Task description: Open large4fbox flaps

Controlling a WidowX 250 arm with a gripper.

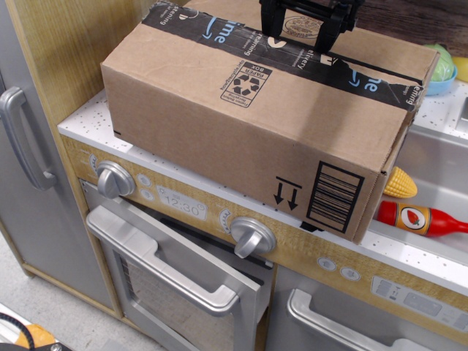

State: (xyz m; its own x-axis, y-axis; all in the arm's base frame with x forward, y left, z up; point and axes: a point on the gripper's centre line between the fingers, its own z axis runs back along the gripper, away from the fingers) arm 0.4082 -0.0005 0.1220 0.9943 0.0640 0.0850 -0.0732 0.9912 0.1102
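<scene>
The box [263, 124] sits on the speckled white worktop [91, 117] of a toy kitchen, above the oven door [175, 281] and its two knobs; its near right corner overhangs the front edge. The rear flap is pushed down below the front one, the black tape split along the top seam. My tool [296, 33] is over the rear middle of the top, its two black fingers [269, 22] spread wide and reaching down to the tape line. Its upper body is cut off by the frame edge. I cannot tell whether the tips touch the cardboard or stand just above it. The tool covers part of the tape lettering and a round printed mark. Right of the box, a toy corn [400, 183] and red bottle [420, 218] lie half hidden behind its corner.
</scene>
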